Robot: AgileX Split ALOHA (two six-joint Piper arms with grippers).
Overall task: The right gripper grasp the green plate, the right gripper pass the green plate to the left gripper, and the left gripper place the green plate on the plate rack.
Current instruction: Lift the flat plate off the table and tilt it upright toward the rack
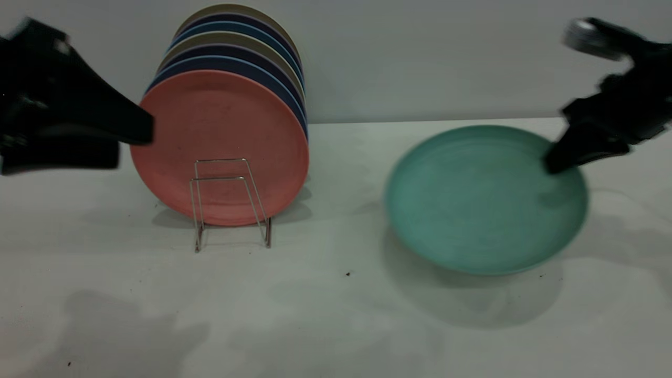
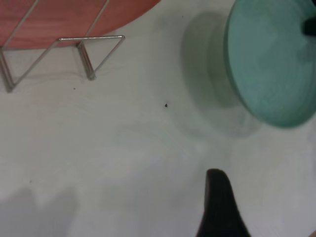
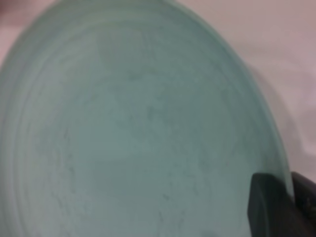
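While the green plate (image 1: 475, 202) hung tilted above the table (image 1: 336, 315) at the right side of the exterior view, its far right rim was pinched by the right gripper (image 1: 556, 160), whose fingers were clamped on that edge; the plate's near edge sat lower and cast a wide shadow on the table below. From the right wrist view, the plate (image 3: 138, 133) filled nearly the whole picture, faint dark scuffs on its face, with one black fingertip (image 3: 269, 205) pressed over the rim. Well apart to the left stood the plate rack (image 1: 231, 202), a thin wire frame with upright loops, holding a row of plates on edge; the salmon-pink plate (image 1: 220, 147) stood frontmost, darker blue and olive plates (image 1: 236, 47) behind it. The left gripper (image 1: 131, 131) hovered at the far left, just beside the pink plate's edge, clear of the green plate; its fingers were open. The left wrist view showed one black fingertip (image 2: 219, 205) over bare table, the rack (image 2: 84, 54) and green plate (image 2: 271, 64) farther off.
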